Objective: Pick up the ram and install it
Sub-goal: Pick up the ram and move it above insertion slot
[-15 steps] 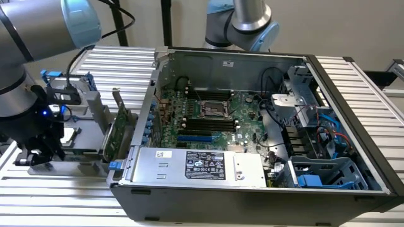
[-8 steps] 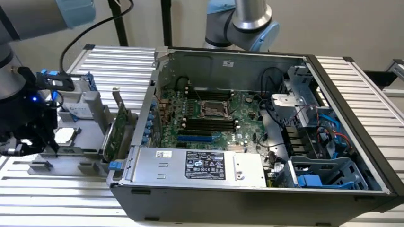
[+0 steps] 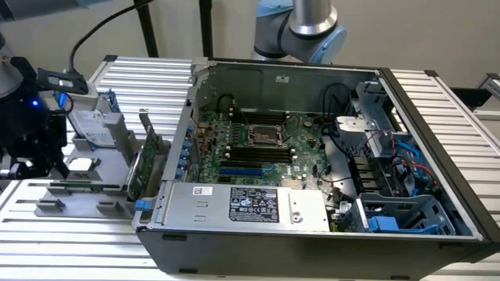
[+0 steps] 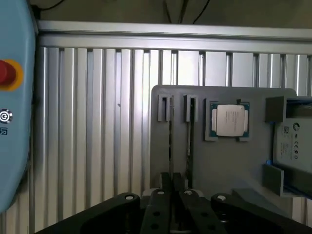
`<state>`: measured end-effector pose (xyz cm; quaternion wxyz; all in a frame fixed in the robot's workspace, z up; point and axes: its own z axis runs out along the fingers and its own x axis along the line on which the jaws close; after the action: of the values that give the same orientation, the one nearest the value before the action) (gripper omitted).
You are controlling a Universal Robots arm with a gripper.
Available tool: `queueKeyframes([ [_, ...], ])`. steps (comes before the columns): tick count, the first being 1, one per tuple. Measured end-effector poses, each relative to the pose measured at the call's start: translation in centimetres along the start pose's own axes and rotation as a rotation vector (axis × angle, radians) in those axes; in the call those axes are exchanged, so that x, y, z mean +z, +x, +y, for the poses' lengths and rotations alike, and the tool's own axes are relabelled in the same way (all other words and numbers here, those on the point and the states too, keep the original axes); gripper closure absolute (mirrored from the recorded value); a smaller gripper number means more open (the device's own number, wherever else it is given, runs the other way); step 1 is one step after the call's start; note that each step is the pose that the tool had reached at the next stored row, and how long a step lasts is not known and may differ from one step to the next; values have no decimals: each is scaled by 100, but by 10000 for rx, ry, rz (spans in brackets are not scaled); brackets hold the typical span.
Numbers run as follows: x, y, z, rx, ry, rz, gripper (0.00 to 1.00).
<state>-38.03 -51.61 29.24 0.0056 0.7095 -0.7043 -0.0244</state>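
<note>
The ram point(image 3: 84, 186) is a thin green stick held in my closed fingers above a grey parts holder point(image 3: 93, 202), on the exterior view's left. From the wrist, two thin sticks show side by side, one in my fingers and one in the holder point(image 4: 219, 161). One ram stick point(image 4: 170, 139) runs straight into my fingers, and its near end is hidden between them. The other stick point(image 4: 189, 139) lies just beside it. My gripper point(image 3: 35, 167) point(image 4: 173, 181) hovers over the holder's end, with its dark fingers point(image 4: 165, 184) drawn close together. The black motherboard slots point(image 3: 254, 154) lie inside the open computer case point(image 3: 437, 146).
The holder also carries a processor chip point(image 4: 230, 120), a grey hard drive with blue rails point(image 4: 292, 141) and an upright green expansion card point(image 3: 142, 161). The case stands on a ribbed aluminium table point(image 4: 97, 122). A power supply point(image 3: 250, 205) and cables crowd the case's near side.
</note>
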Motion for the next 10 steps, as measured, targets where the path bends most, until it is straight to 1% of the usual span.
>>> queueKeyframes([
  [10,-345,-28,-234,-18,-3,-99,100],
])
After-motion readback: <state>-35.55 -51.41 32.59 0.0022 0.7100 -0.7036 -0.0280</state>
